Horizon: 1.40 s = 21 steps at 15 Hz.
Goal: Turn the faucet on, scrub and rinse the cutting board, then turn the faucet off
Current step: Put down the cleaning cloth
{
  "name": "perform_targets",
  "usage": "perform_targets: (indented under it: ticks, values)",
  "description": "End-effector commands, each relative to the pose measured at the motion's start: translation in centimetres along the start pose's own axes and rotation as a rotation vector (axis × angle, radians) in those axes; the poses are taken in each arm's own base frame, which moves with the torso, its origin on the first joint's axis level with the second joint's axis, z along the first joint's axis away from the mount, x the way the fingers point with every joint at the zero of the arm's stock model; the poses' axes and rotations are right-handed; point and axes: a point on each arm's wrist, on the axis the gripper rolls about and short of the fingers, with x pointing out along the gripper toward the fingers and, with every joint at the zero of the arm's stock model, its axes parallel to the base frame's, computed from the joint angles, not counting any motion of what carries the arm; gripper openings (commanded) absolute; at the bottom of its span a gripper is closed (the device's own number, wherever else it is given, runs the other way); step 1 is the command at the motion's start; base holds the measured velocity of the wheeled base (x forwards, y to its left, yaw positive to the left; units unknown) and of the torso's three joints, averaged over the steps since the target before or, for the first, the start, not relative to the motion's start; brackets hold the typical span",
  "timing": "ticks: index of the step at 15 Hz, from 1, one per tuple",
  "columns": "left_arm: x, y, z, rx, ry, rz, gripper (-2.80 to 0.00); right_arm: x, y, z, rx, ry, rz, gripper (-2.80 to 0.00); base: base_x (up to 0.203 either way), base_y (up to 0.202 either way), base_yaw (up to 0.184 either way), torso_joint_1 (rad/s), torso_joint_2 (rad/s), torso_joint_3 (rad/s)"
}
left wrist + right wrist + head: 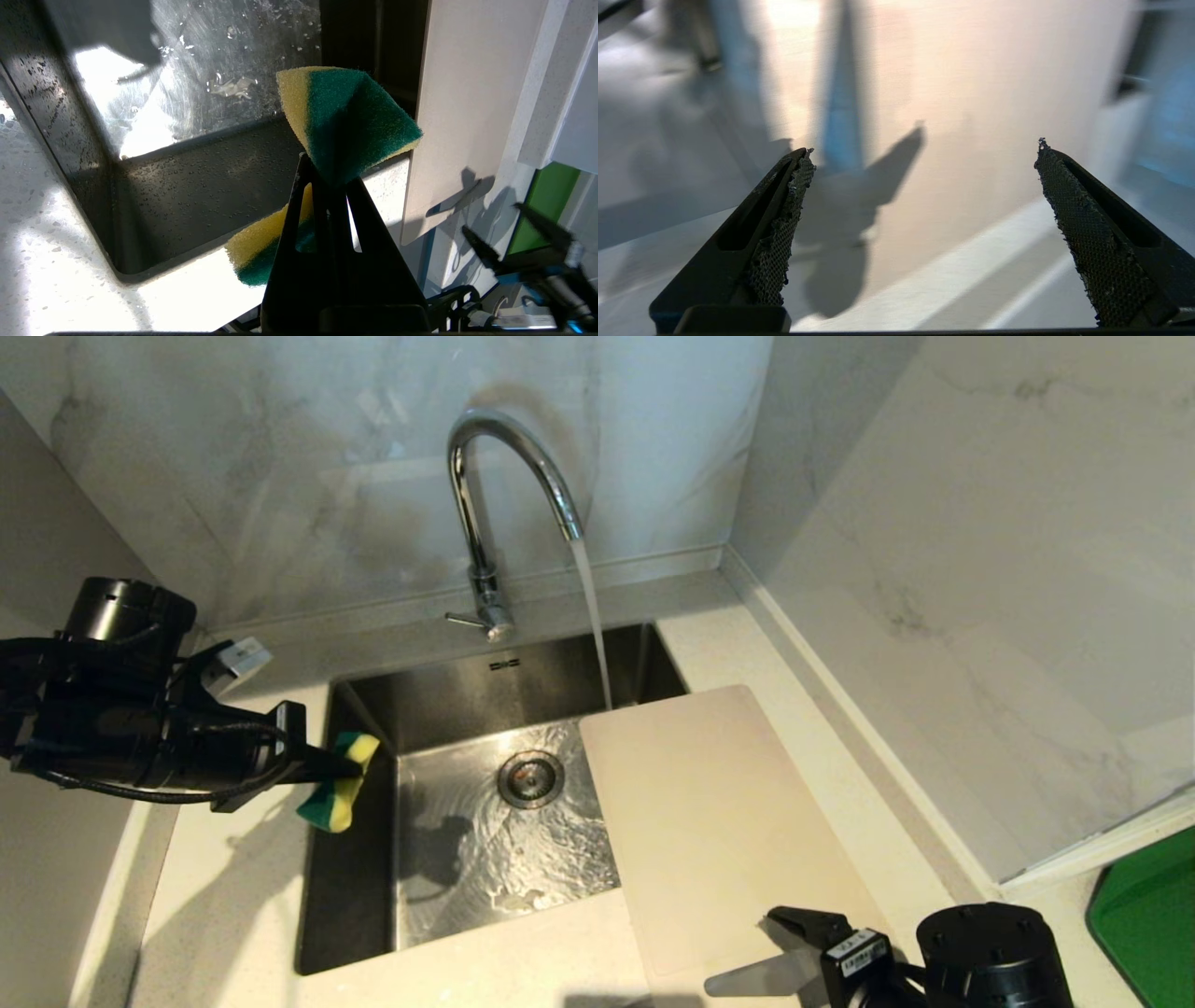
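Water ran from the faucet (509, 476) in a steady stream, falling just past the far left corner of the cutting board (719, 812) into the sink (448, 695). The faucet stood at the far rim of the sink, its thin lever (464, 619) sticking out to the left at the base. The cutting board lay flat over the right side of the sink, its right part resting on the countertop (233, 896) and its left edge reaching out above the wet basin near the drain (530, 778).

The left gripper (350, 767) hung over the left rim of the sink, its jaws pinched tight on a green-and-yellow sponge (342, 791), which bulged out on both sides of the fingers. The sponge was well apart from the board.

The right gripper (780, 947) was at the near right, above the near end of the cutting board, its 2 fingers (784, 224) spread wide with nothing between them. It cast a forked shadow on the board. A green object (1148, 919) sat at the near right edge of the counter
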Motion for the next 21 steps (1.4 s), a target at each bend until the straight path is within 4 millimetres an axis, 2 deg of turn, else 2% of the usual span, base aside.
perform_targets:
  ticks: [1,10,11,14,17,21]
  values:
    - [0.2,0.1,-0.1,-0.006,0.007,0.002,-2.80,-1.2,-3.4,0.2,0.014,-0.013,-0.134,0.00,0.000,0.000,0.000,0.000,0.00,0.000]
    - [0.3,0.0,-0.2,-0.003,0.011,0.004,-2.80,-6.2,-18.5,1.1,0.063,-0.023,-0.373,0.00,0.000,0.000,0.000,0.000,0.00,0.000]
    - [0.3,0.0,-0.2,-0.004,0.011,0.002,-2.80,-6.7,-19.8,1.2,0.092,-0.022,-0.398,-2.80,0.000,0.000,0.000,0.000,0.00,0.000]
    - [0.4,0.1,-0.2,-0.004,0.015,0.004,-2.80,-8.1,-23.4,1.3,0.207,0.013,-0.496,-2.80,0.000,0.000,0.000,0.000,0.00,0.000]
    - [0.7,0.2,-0.2,-0.009,0.022,0.008,-2.80,-9.6,-26.2,1.3,0.312,0.029,-0.568,-2.80,0.000,0.000,0.000,0.000,0.00,0.000]
    - [0.9,0.3,-0.2,-0.010,0.027,0.010,-2.80,-11.6,-30.9,1.5,0.434,0.001,-0.714,-2.80,0.000,0.000,0.000,0.000,0.00,0.000]
